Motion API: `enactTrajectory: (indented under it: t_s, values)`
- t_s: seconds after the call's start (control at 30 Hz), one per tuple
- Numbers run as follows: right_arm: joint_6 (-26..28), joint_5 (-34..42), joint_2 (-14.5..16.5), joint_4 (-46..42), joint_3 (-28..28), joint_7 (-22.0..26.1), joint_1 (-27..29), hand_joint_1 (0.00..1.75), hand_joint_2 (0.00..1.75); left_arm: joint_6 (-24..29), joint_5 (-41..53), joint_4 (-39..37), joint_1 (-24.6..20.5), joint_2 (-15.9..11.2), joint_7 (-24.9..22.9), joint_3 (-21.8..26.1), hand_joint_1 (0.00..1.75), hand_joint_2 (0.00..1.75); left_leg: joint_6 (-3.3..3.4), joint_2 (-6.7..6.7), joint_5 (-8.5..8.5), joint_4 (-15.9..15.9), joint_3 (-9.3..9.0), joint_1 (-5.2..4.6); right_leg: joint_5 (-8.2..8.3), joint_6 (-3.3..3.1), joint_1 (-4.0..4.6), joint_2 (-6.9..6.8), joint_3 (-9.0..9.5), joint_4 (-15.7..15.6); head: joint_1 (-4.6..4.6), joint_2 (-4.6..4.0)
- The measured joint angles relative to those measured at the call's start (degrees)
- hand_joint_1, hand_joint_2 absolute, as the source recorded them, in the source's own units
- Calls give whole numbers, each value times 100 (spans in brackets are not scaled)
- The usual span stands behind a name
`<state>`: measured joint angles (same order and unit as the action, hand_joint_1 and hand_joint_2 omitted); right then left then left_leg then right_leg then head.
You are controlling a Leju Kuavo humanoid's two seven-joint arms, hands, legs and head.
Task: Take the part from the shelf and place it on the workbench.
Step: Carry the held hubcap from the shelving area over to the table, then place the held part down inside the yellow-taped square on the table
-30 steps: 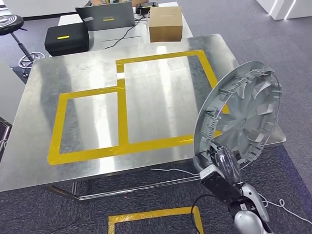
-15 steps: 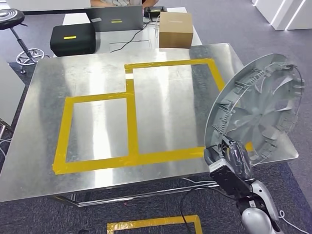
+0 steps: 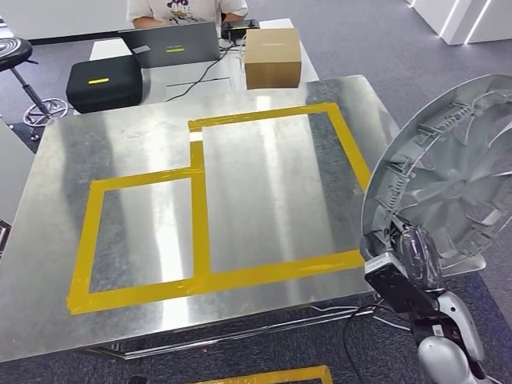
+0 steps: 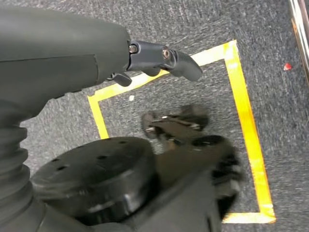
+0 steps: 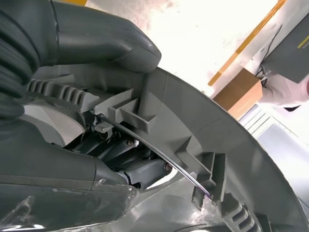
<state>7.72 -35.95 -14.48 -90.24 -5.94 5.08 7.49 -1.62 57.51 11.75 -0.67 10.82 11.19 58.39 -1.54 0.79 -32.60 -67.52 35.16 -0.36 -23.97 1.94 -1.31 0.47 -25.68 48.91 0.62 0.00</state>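
Note:
The part is a silver wheel cover (image 3: pixel 446 176), held upright and tilted at the right, over the workbench's near right corner. My right hand (image 3: pixel 410 256) grips its lower rim from below. In the right wrist view my thumb (image 5: pixel 105 38) presses on the cover's ribbed rim (image 5: pixel 204 125) and the darker fingers curl behind it. The workbench (image 3: pixel 266 184) is a shiny metal table marked with two yellow tape rectangles (image 3: pixel 199 208). My left hand (image 4: pixel 109 53) hangs over the carpet with its thumb (image 4: pixel 164 55) stretched out and nothing in it.
Behind the workbench stands a white table with a cardboard box (image 3: pixel 272 46), a black case (image 3: pixel 104 82) and a laptop (image 3: pixel 170 44); a person (image 3: pixel 181 10) sits there. A stool (image 3: pixel 15 52) is at the far left. Cables (image 3: pixel 338 308) and yellow floor tape (image 4: pixel 247 121) lie below.
The whole picture has shifted as the camera moved. The wheel cover, still in my right hand, now sits further right and looks larger, partly cut by the picture's edge.

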Motion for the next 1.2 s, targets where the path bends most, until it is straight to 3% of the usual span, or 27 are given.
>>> enactTrajectory:
  t_s: [0.03, 0.07, 0.13, 0.17, 0.23, 0.3, 0.37, 0.43, 0.47, 0.5, 0.53, 0.57, 0.67, 0.7, 0.77, 0.83, 0.9, 0.97, 1.0, 1.03, 1.07, 1.13, 1.2]
  values:
    - [0, 0, -1, -3, 8, -1, 8, 159, 175, 0, 0, 0, 12, 2, 0, 1, 0, 175, 15, -1, 204, 138, 35, -2, -41, 3, 1, 1, 67, -2, 1, 0]
    - [0, -2, -1, -10, 15, -2, 11, 159, 175, 0, 0, 0, 17, 3, 0, 2, 0, 175, 45, -3, 498, 474, -37, -9, -84, 9, 3, 1, 143, -10, 0, 0]
    - [12, -52, -3, -28, 27, -22, 3, 159, 175, 0, 0, 1, 14, 0, 0, 6, 0, 175, 158, -53, 1077, 1366, -290, -62, -162, 35, 3, 9, 272, -58, 3, -1]
    - [25, -115, -13, -38, 37, -56, -5, 159, 175, 0, 1, 1, 9, -2, 0, 9, 0, 175, 212, -72, 1219, 1697, -376, -95, -203, 61, 5, 15, 316, -93, 4, -2]
    - [55, -319, -74, -54, 79, -194, -31, 159, 175, -3, 5, 1, 0, -6, 0, 15, 0, 175, 275, -78, 1219, 1986, -432, -131, -214, 133, 12, 27, 418, -108, -1, -1]
    - [61, -618, -205, -48, 167, -396, -117, 159, 175, -27, 13, 1, 2, 0, 0, 17, 0, 175, 312, -49, 1215, 2024, -540, -113, -247, 193, 13, 14, 460, -8, -20, -1]
    - [19, -934, -360, 18, 291, -558, -305, 159, 175, -61, 24, 1, -3, 4, 0, 25, 0, 175, 355, -44, 1238, 2028, -679, -107, -450, 223, 18, -4, 201, 520, -40, -1]
    - [-84, -1068, -491, 143, 422, -617, -521, 159, 175, -80, 54, 1, -19, 4, 0, 32, 0, 175, 380, -47, 1178, 2024, -772, -112, -783, 233, 36, -9, -369, 1426, -55, -1]
    - [-156, -1047, -551, 224, 481, -607, -614, 159, 175, -84, 76, 1, -24, 5, 0, 34, 0, 175, 386, -47, 1130, 2023, -823, -113, -938, 236, 46, -9, -650, 1770, -62, -2]
    - [-233, -989, -604, 311, 531, -584, -692, 159, 175, -85, 97, 1, -26, 5, -1, 34, 0, 175, 388, -45, 1075, 2023, -888, -113, -1022, 237, 54, -9, -840, 1912, -70, -1]
    - [-310, -922, -659, 402, 576, -552, -766, 159, 175, -85, 113, 1, -27, 7, -2, 34, 0, 175, 388, -42, 1014, 2023, -966, -113, -994, 233, 60, -9, -928, 1830, -76, -2]
    - [-378, -857, -720, 492, 616, -521, -843, 159, 175, -84, 130, 1, -28, 9, -4, 34, 0, 175, 384, -35, 951, 2023, -1051, -112, -824, 227, 63, -8, -920, 1551, -81, -2]
    - [-580, -713, -904, 831, 740, -474, -1187, 159, 175, -63, 185, 1, -42, 10, -22, 34, 0, 175, 342, -11, 757, 2019, -1252, -121, 190, 201, 66, -18, -712, 391, -79, -2]
    - [-644, -673, -964, 963, 776, -475, -1327, 159, 175, -56, 203, 2, -50, 8, -30, 34, 0, 175, 327, -8, 698, 2029, -1287, -128, 414, 173, 70, -21, -673, 194, -66, -1]
    - [-735, -623, -1064, 1239, 827, -481, -1593, 159, 175, -49, 224, 3, -71, 3, -39, 34, 0, 175, 297, -5, 649, 2034, -1324, -136, 499, 85, 63, -27, -643, 132, -46, -1]
    - [-773, -607, -1148, 1504, 864, -485, -1829, 159, 175, -36, 240, 5, -93, -2, -34, 33, 0, 175, 228, -9, 624, 1761, -1206, -136, 496, 28, 32, -22, -612, 135, -31, -1]
    - [-789, -608, -1233, 1723, 890, -484, -2005, 159, 175, -15, 250, 7, -118, -1, -10, 32, 0, 175, 132, -15, 419, 1014, -757, -105, 453, -5, 9, -25, -566, 134, -19, -2]
    - [-800, -609, -1305, 1868, 902, -484, -2087, 159, 175, -3, 251, 7, -123, 5, 23, 32, 0, 175, 68, -19, 52, 212, -175, -58, 381, -12, 2, -30, -517, 133, -15, -2]
    - [-809, -609, -1332, 1922, 904, -485, -2104, 159, 175, -3, 251, 7, -116, 7, 38, 32, 0, 175, 61, -20, -57, 13, 30, -45, 339, -12, 3, -31, -476, 133, -14, -2]
    - [-820, -608, -1351, 1962, 906, -488, -2111, 159, 175, -8, 251, 7, -108, 10, 50, 32, 0, 175, 74, -21, -21, 24, 131, -44, 294, -8, 8, -29, -421, 131, -13, -2]
    - [-831, -608, -1371, 1996, 909, -492, -2112, 159, 175, -13, 251, 7, -102, 11, 60, 32, 0, 175, 106, -21, 172, 233, 132, -53, 248, -3, 16, -28, -355, 125, -14, -2]
    - [-844, -608, -1406, 2040, 909, -497, -2119, 159, 175, -21, 252, 8, -98, 9, 72, 34, 0, 175, 245, -25, 857, 1036, -55, -111, 162, 12, 34, -25, -212, 99, -16, -2]
    - [-852, -609, -1419, 2072, 908, -498, -2133, 159, 175, -20, 257, 8, -93, 1, 80, 36, 0, 175, 378, -16, 1295, 1726, -207, -199, 79, 43, 63, -7, -128, 83, -13, -2]
